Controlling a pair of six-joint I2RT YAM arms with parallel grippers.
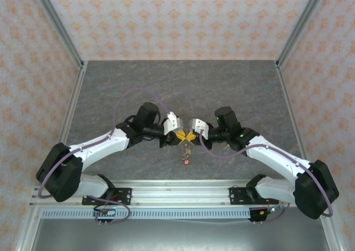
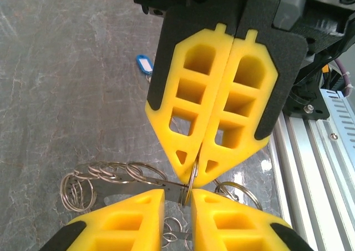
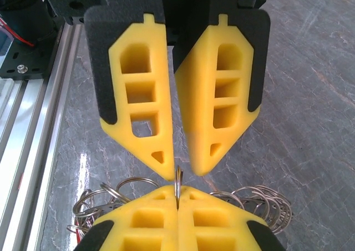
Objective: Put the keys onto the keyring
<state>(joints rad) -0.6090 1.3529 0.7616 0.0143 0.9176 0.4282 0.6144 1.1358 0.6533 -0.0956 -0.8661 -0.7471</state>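
Observation:
Both grippers meet tip to tip above the table's middle. My right gripper (image 3: pixel 177 194) is shut on a thin metal split ring (image 3: pixel 177 179), seen edge-on. That ring belongs to the keyring (image 2: pixel 111 177), a grey metal bunch of looped rings spreading out to both sides (image 3: pixel 260 202). My left gripper (image 2: pixel 177 200) faces it with its jaws a narrow gap apart, the same ring standing in that gap. A blue key (image 2: pixel 144 64) lies on the table beyond. In the top view a red key (image 1: pixel 186 162) hangs below the grippers (image 1: pixel 185 134).
The grey stone-patterned table (image 1: pixel 183 84) is walled in by patterned panels. An aluminium rail (image 2: pixel 319 151) runs along the near edge, close to both arms' bases (image 3: pixel 33 123).

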